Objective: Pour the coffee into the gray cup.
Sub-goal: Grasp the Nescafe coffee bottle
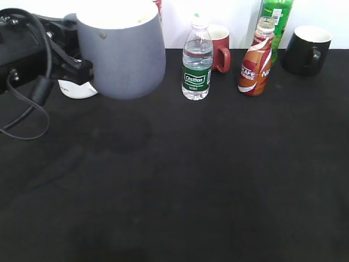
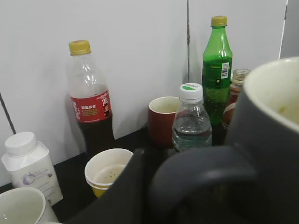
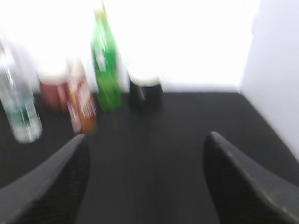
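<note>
The gray cup (image 1: 122, 49) hangs above the black table at the back left, held by its handle in my left gripper (image 1: 82, 71). In the left wrist view the cup (image 2: 266, 140) and its handle fill the lower right, with a dark finger (image 2: 135, 186) against the handle. The coffee bottle (image 1: 255, 63), orange-brown with white lettering, stands upright at the back right and shows blurred in the right wrist view (image 3: 80, 105). My right gripper (image 3: 147, 182) is open and empty above the table, out of the exterior view.
A clear water bottle (image 1: 197, 63), red mug (image 1: 219, 46), green bottle (image 1: 276, 22) and black mug (image 1: 306, 48) stand along the back. The left wrist view shows a cola bottle (image 2: 91, 102), paper cup (image 2: 106, 170) and white jar (image 2: 30, 165). A white mug (image 1: 76, 88) sits below the gray cup.
</note>
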Robot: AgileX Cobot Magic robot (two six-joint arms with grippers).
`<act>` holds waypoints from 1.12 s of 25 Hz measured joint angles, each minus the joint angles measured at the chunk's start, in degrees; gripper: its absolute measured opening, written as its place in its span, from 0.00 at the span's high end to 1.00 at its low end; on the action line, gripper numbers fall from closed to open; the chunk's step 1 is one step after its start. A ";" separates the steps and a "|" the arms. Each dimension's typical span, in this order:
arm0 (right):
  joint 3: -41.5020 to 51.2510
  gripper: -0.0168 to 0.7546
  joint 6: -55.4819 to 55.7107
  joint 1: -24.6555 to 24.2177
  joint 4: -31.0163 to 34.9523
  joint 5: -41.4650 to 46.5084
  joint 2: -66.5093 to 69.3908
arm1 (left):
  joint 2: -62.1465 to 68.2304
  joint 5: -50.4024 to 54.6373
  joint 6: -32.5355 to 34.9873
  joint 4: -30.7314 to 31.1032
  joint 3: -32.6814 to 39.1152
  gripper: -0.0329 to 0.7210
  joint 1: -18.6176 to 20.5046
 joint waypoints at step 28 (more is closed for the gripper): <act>-18.52 0.10 0.63 10.81 -1.92 -79.82 108.63 | 20.24 -15.37 0.00 -0.01 0.00 0.87 0.00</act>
